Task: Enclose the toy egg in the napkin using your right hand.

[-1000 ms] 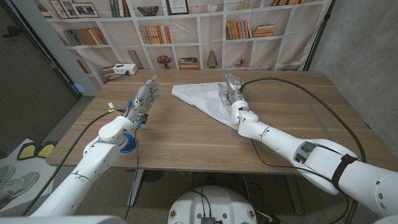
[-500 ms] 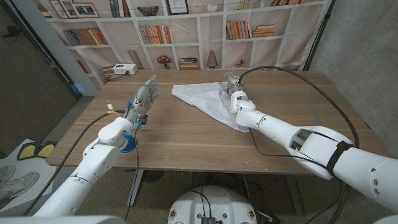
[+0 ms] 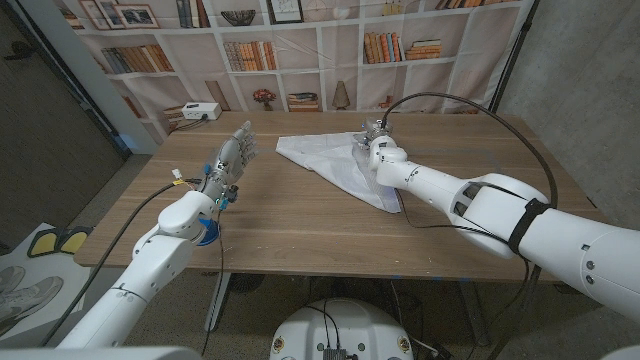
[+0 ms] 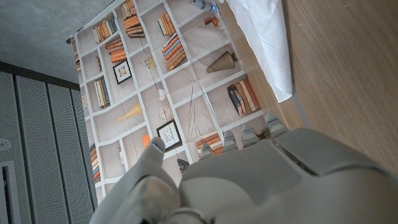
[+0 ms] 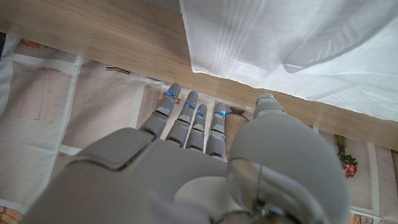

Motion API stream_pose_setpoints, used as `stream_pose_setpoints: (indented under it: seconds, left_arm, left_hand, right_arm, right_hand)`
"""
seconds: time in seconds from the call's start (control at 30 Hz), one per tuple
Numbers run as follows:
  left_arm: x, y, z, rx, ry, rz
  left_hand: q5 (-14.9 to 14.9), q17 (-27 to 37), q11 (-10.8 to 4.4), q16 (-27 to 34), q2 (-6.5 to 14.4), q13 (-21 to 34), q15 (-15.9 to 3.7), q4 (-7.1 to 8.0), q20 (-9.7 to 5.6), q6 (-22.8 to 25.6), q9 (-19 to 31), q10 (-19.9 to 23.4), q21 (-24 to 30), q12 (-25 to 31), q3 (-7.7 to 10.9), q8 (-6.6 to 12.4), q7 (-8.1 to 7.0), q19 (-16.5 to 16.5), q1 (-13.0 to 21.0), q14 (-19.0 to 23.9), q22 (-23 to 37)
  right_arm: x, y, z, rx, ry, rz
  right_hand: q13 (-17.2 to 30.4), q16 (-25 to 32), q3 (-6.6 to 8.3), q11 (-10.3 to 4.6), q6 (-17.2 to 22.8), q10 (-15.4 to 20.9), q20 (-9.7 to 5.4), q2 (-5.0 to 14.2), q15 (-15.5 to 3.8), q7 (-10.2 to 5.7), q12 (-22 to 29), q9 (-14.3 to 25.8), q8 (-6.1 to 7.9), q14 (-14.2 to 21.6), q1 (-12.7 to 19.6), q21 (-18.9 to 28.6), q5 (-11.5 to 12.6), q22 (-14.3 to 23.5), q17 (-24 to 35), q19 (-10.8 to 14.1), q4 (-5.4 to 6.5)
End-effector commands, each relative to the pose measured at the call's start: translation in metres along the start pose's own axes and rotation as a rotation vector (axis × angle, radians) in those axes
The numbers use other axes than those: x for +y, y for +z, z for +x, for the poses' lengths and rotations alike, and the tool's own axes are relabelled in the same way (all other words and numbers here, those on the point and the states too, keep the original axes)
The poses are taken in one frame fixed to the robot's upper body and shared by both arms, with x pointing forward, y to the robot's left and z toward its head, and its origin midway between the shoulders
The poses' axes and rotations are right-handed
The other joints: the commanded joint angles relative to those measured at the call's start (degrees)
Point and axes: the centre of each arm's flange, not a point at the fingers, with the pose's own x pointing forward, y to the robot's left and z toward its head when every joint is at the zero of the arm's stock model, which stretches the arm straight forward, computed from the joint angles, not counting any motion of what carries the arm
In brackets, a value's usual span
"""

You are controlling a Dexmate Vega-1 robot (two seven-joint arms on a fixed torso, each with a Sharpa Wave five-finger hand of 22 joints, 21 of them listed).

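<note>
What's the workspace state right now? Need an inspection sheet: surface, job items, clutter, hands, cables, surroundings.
Surface: wooden table, bare wood in front.
Job items: white napkin folded over into a triangle at the far middle; toy egg cannot be made out.
Clutter: white box with a cable at the table's far left corner.
Hands: right hand at the napkin's far right edge, grip unclear; left hand raised at the table's left, fingers apart, holding nothing.
Cables: black cable arcs over the right arm.
Surroundings: bookshelf backdrop behind the table.
</note>
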Motion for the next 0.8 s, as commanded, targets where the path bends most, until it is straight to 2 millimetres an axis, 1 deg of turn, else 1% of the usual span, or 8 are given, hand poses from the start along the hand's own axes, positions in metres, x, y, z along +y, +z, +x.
stream_pose_setpoints:
  seconds: [0.03, 0.27, 0.43, 0.53, 0.6, 0.63, 0.7, 0.8]
  left_arm:
    - [-0.002, 0.002, -0.007, 0.002, 0.013, 0.005]
    - [-0.001, 0.005, -0.012, 0.001, 0.018, 0.009]
    - [0.0, 0.006, -0.015, 0.002, 0.02, 0.013]
    - [-0.001, 0.008, -0.015, -0.001, 0.017, 0.017]
    - [-0.001, 0.008, -0.014, -0.003, 0.015, 0.018]
    - [-0.001, 0.008, -0.014, -0.004, 0.014, 0.019]
    - [-0.001, 0.009, -0.013, -0.004, 0.013, 0.02]
    - [-0.002, 0.008, -0.012, -0.004, 0.01, 0.019]
  left_hand:
    - [0.37, 0.15, -0.18, 0.27, -0.2, 0.15, -0.05, 0.19, 0.36, -1.77, 0.15, -0.39, 0.5, -0.13, -0.12, -0.17, 0.06, 0.1, 0.06, -0.37, 0.23]
    - [0.37, 0.14, -0.27, 0.31, -0.22, 0.15, -0.01, 0.19, 0.35, -1.76, 0.15, -0.42, 0.57, -0.13, -0.13, -0.16, -0.01, 0.28, 0.07, -0.26, 0.23]
    - [0.37, 0.14, -0.32, 0.31, -0.25, 0.15, 0.03, 0.18, 0.36, -1.76, 0.15, -0.48, 0.63, -0.15, -0.15, -0.15, 0.06, 0.42, 0.07, -0.23, 0.23]
    - [0.37, 0.14, -0.21, 0.31, -0.27, 0.15, 0.02, 0.18, 0.38, -1.76, 0.15, -0.47, 0.64, -0.14, -0.17, -0.15, 0.01, 0.45, 0.07, -0.24, 0.23]
    - [0.37, 0.14, -0.19, 0.3, -0.28, 0.15, 0.0, 0.18, 0.38, -1.76, 0.15, -0.49, 0.64, -0.14, -0.18, -0.14, 0.01, 0.44, 0.07, -0.25, 0.23]
    - [0.37, 0.14, -0.15, 0.29, -0.29, 0.15, 0.02, 0.18, 0.39, -1.72, 0.15, -0.5, 0.63, -0.14, -0.18, -0.13, 0.05, 0.42, 0.07, -0.26, 0.23]
    - [0.37, 0.14, -0.21, 0.29, -0.3, 0.15, -0.01, 0.18, 0.39, -1.73, 0.15, -0.48, 0.63, -0.13, -0.19, -0.13, 0.0, 0.43, 0.07, -0.27, 0.23]
    - [0.37, 0.14, -0.27, 0.3, -0.31, 0.15, -0.01, 0.18, 0.4, -1.74, 0.15, -0.53, 0.65, -0.15, -0.2, -0.13, -0.02, 0.47, 0.07, -0.25, 0.23]
  right_arm:
    - [0.006, -0.016, 0.016, -0.03, 0.182, -0.029]
    - [0.012, -0.022, 0.016, -0.065, 0.242, -0.024]
    - [0.014, -0.026, 0.016, -0.054, 0.242, -0.019]
    - [0.014, -0.027, 0.016, -0.052, 0.249, -0.026]
    - [0.014, -0.027, 0.016, -0.057, 0.259, -0.035]
    - [0.014, -0.027, 0.017, -0.065, 0.27, -0.047]
    - [0.015, -0.025, 0.016, -0.081, 0.276, -0.084]
    - [0.018, -0.023, 0.014, -0.092, 0.271, -0.131]
  right_hand:
    - [0.13, 0.12, -0.3, 0.33, 0.13, -0.06, 0.32, -0.09, -0.56, 0.13, 0.12, 0.2, -0.44, -0.62, -0.69, -0.38, -0.14, 0.12, 0.17, -0.85, 0.04]
    - [0.21, 0.14, -0.56, 0.44, -0.97, -0.99, 0.46, -0.18, -0.54, 0.53, -0.2, 0.22, -1.14, -1.14, -1.02, -0.61, -0.06, 0.16, 0.16, -1.07, -0.13]
    - [0.43, 0.41, -0.95, 0.63, -6.56, -3.76, 0.53, 0.06, -0.51, 1.37, -1.09, 0.21, -3.68, -2.23, -1.48, -1.17, 0.23, 0.25, 0.22, -1.52, -0.71]
    - [0.5, 0.53, -0.79, 0.83, -7.5, -3.58, 0.51, 0.31, -0.69, 1.25, -0.94, 0.22, -3.93, -2.3, -1.09, -1.29, 0.36, 0.27, 0.18, -1.57, -1.11]
    - [0.91, 2.26, -0.62, 0.14, -6.5, 1.63, 0.52, 0.86, -1.38, 0.96, 1.55, 0.21, -3.36, 0.5, -0.5, -1.34, 0.56, 0.3, 0.38, -0.85, -2.07]
    - [1.28, 3.57, -0.53, -1.01, -5.7, 4.91, 0.62, 0.98, -2.19, 0.49, 3.27, 0.14, -3.15, 3.02, 0.12, -1.43, 0.72, 0.3, 0.46, -0.5, -2.91]
    - [1.65, 4.83, -0.14, -1.37, -3.03, 9.34, 0.66, 1.31, -2.89, -0.09, 5.57, 0.1, -2.38, 6.03, 1.33, -1.55, 1.06, 0.33, 0.27, -0.22, -4.1]
    - [1.42, 7.98, 1.13, -3.32, 4.09, 16.03, 0.0, 1.46, -5.49, -1.28, 8.62, 0.03, -0.79, 13.46, 5.18, -0.91, 2.11, 0.3, 0.24, 2.59, -7.32]
